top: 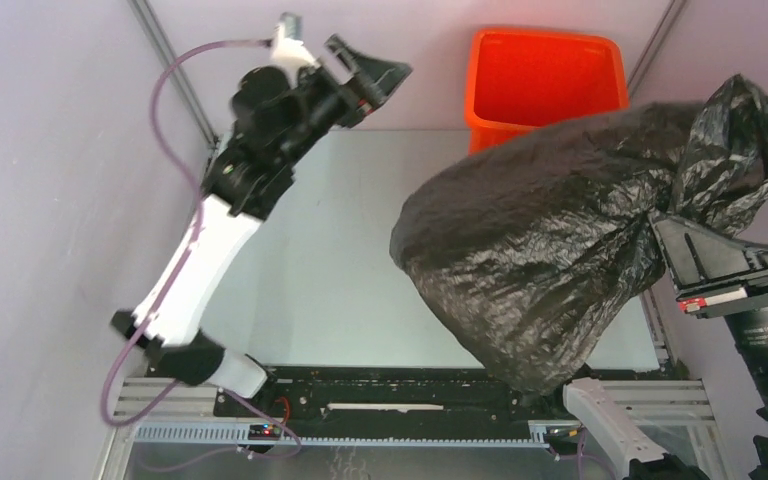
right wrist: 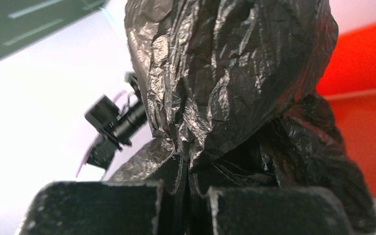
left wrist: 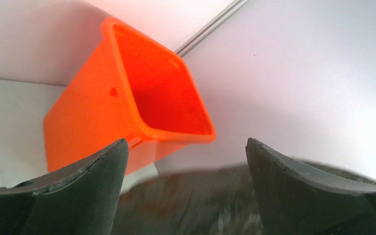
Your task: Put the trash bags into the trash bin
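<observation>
A big, full black trash bag (top: 540, 250) hangs in the air over the right half of the table, its gathered neck (top: 730, 150) pinched at the right. My right gripper (top: 675, 235) is shut on that neck; in the right wrist view the film (right wrist: 225, 73) is squeezed between the jaws of the gripper (right wrist: 186, 196). The orange trash bin (top: 545, 80) stands upright at the back, just behind the bag, and looks empty in the left wrist view (left wrist: 152, 93). My left gripper (top: 370, 70) is open and empty, raised at the back left; the left wrist view (left wrist: 186, 166) faces the bin and the bag's top (left wrist: 191, 200).
Pale purple walls close in on the left, back and right. A metal frame post (top: 175, 70) runs along the back left corner. The grey table top (top: 330, 260) ends at a black rail (top: 380, 385) near the arm bases.
</observation>
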`<control>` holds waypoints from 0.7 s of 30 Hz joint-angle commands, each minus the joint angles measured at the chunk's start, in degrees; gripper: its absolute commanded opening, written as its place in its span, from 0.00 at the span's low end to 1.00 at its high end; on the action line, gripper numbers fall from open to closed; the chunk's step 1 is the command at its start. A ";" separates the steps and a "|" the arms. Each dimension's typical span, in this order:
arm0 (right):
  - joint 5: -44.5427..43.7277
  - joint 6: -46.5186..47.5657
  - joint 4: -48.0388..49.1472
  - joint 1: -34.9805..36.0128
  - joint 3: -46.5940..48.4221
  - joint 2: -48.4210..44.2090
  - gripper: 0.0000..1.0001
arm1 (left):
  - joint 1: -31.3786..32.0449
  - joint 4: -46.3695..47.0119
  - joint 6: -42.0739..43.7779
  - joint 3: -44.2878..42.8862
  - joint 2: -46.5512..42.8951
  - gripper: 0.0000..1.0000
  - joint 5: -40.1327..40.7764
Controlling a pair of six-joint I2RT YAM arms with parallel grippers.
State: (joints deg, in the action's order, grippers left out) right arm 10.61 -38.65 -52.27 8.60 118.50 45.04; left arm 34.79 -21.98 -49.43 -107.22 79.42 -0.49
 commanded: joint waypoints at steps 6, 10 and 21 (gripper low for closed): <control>-10.42 10.65 -15.38 -0.09 -5.68 -2.63 0.00 | 3.51 3.40 0.23 -23.14 24.29 0.93 -0.71; -10.61 10.30 -15.26 0.52 -5.92 -2.48 0.00 | 4.81 4.18 0.39 -28.59 31.17 0.94 0.33; -12.99 9.46 -15.11 2.16 -5.36 -1.91 0.00 | 6.50 5.75 0.09 -29.26 40.09 0.89 5.13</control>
State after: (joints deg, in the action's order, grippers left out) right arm -0.23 -29.89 -67.59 9.78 112.36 42.70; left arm 40.77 -18.79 -49.52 -133.99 118.19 1.72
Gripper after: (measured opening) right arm 0.007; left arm 0.902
